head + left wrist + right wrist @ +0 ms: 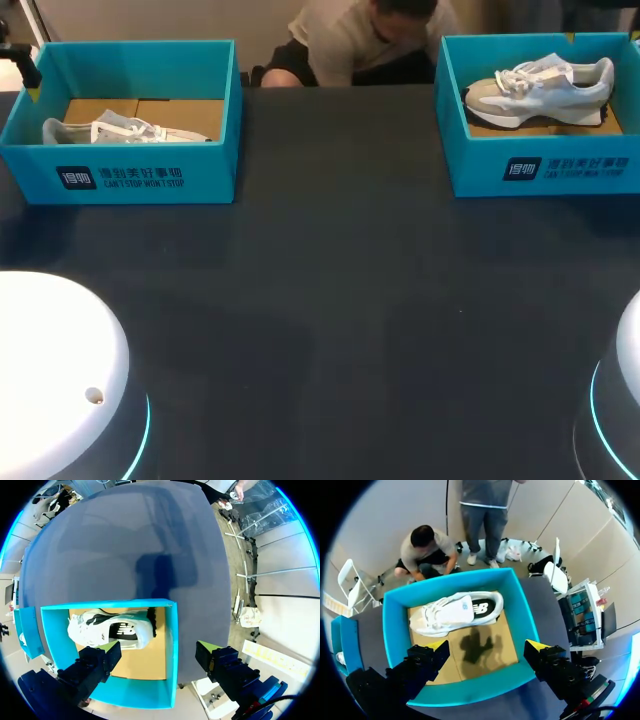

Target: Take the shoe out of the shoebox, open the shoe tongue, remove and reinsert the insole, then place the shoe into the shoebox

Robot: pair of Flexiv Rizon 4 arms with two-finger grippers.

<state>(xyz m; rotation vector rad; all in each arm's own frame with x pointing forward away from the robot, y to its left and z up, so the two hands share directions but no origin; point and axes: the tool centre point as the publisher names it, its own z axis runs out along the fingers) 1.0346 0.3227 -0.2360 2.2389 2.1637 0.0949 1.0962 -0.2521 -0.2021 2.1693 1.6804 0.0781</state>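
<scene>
Two teal shoeboxes stand at the table's far corners. The left shoebox (140, 175) holds a white and grey shoe (120, 130) lying on its side. My left gripper (156, 655) hovers open above this box (172, 640), with its shoe (112, 630) ahead of the fingers and nothing between them. The right shoebox (540, 170) holds a matching shoe (540, 85). Over that box (525, 615) my right gripper (487, 650) hangs open, its shoe (457, 611) lying ahead of the yellow tips on the cardboard floor.
The dark table (330, 300) stretches between and in front of the two boxes. My arms' white round bases sit at the near left (50, 380) and near right (625, 400) corners.
</scene>
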